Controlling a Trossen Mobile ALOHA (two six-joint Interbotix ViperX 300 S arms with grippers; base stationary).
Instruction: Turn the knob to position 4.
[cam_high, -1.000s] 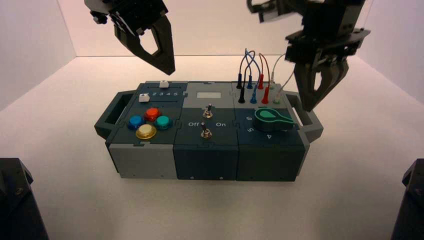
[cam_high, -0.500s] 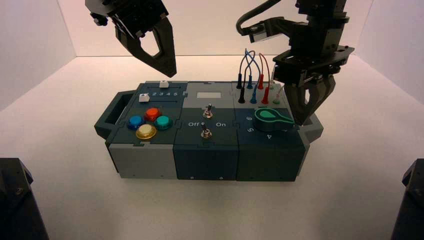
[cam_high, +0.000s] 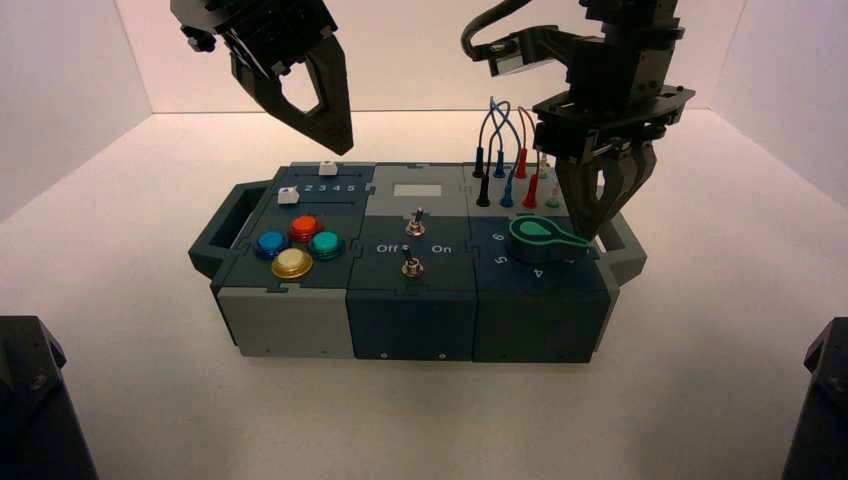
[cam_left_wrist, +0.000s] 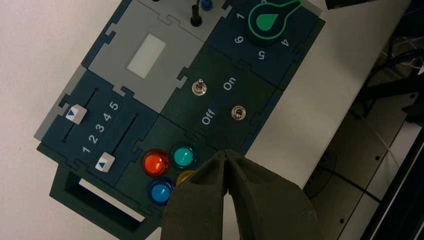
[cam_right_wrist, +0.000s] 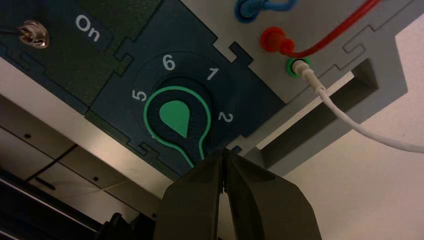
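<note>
The knob (cam_high: 541, 238) sits at the box's (cam_high: 300, 325) right end, below the plugged wires (cam_high: 508, 140), its pointer aimed at position 3. The right gripper (cam_high: 597, 218), fingers pressed together, hangs beside the pointer's tip. The turning is not done. The left gripper (cam_high: 330, 125), also pinched together, idles far above the box's left end.
</note>
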